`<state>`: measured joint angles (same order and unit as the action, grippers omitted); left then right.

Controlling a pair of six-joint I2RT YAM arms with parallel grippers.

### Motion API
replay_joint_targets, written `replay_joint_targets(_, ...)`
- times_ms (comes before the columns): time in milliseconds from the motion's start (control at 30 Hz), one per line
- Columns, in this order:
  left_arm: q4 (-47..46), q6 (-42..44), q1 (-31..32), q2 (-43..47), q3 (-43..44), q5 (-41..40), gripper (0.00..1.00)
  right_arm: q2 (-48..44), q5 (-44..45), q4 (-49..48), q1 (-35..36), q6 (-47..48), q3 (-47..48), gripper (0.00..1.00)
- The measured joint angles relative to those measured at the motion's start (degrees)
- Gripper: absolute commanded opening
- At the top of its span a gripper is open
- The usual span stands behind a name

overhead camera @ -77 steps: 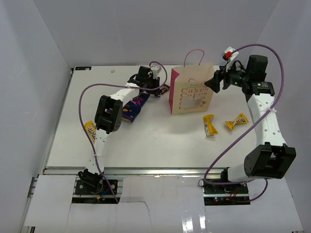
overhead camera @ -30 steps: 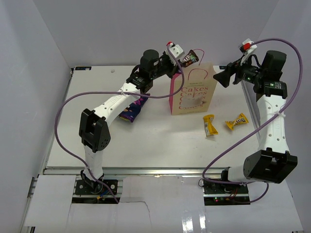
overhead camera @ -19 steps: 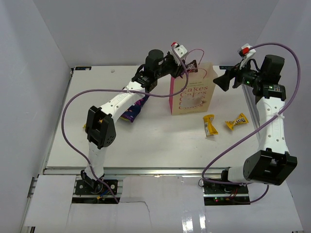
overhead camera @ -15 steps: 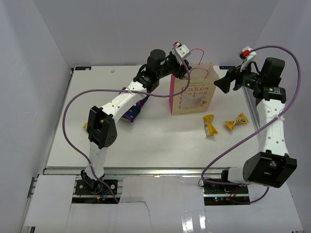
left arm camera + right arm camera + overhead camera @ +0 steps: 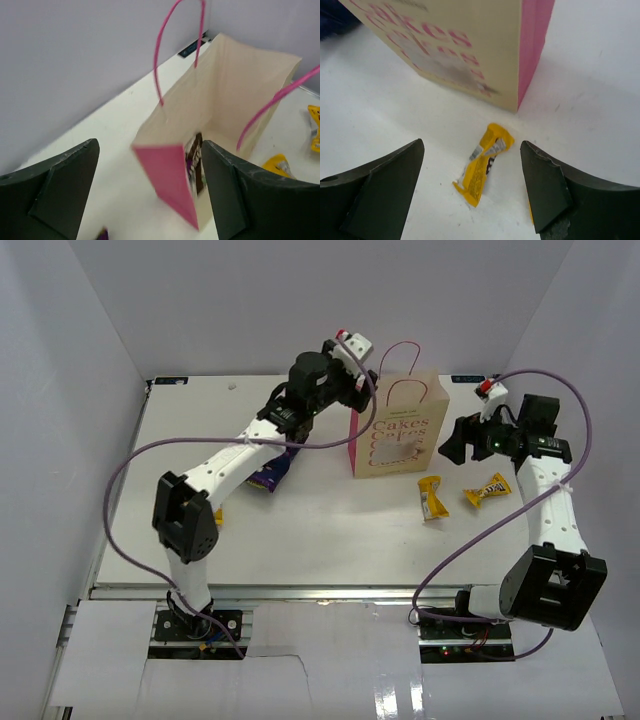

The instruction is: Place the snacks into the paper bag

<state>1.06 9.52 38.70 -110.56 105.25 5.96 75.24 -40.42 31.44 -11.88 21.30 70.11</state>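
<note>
Counting one brown packet (image 5: 195, 165) inside the paper bag (image 5: 240, 85), with three yellow packets (image 5: 430, 497) (image 5: 487, 488) and the purple bag (image 5: 266, 477) left on the desk (image 5: 300, 540), left end effector (image 5: 150, 189) and right end effector (image 5: 470, 186) both gaping empty.

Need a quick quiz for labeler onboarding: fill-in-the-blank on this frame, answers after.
The brown packet sits inside the paper bag; the left gripper above is ____.
The packet below the open right gripper is ____.
In the top view, the purple snack bag lies ____ of the paper bag.
Missing: open; yellow; left
</note>
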Motion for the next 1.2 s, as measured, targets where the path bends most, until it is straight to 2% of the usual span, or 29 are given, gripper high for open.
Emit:
replay_joint_targets(167,0.3,-7.9,-1.8,20.5,-22.1,-8.0,0.98,2.6,13.0,0.7,3.2,-3.0,-9.2,0.83)
replay_joint_targets(333,0.3,-18.9,-6.3,38.9,-40.5,-11.4,0.98,7.2,22.3,-0.2,9.1,-6.6,-12.8,0.79)
replay_joint_targets(567,7.4,-34.6,-10.6,50.5,-57.8,-14.5,0.98,15.6,30.2,-3.9,11.4,-11.0,-13.5,0.68)
replay_joint_targets(600,8.6,-36.1,-10.8,51.7,-59.5,-14.6,0.98,16.2,30.5,-4.3,11.4,-11.3,-13.7,0.66)
replay_joint_targets(633,9.5,-37.5,-10.9,52.9,-61.0,-14.8,0.98,16.7,30.8,-4.3,11.4,-11.8,-13.9,0.58)
replay_joint_targets(700,11.3,-40.0,-11.2,55.3,-63.0,-15.2,0.98,17.3,30.7,-4.8,11.4,-12.2,-14.7,0.5)
replay_joint_targets(733,11.9,-41.2,-11.2,56.3,-63.6,-15.4,0.98,17.4,30.6,-4.7,11.4,-12.3,-15.1,0.38)
replay_joint_targets(767,12.5,-42.2,-11.3,57.2,-63.8,-15.6,0.98,17.4,30.2,-4.8,11.4,-12.5,-15.5,0.31)
replay_joint_targets(800,12.7,-43.3,-11.4,57.9,-64.1,-15.8,0.98,17.4,29.8,-4.7,11.4,-13.0,-15.8,0.21)
replay_joint_targets(900,13.7,-45.6,-11.5,58.7,-64.2,-16.0,0.98,16.6,29.2,-4.9,11.4,-13.5,-16.0,0.08)
replay_joint_targets(1067,15.4,-47.5,-11.6,58.8,-64.2,-16.2,0.98,10.5,28.7,-4.5,10.5,-12.7,-17.0,0.08)
replay_joint_targets(1200,16.6,-48.3,-11.6,60.1,-64.4,-16.7,0.98,2.2,29.2,-4.2,7.0,-10.4,-16.2,0.08)
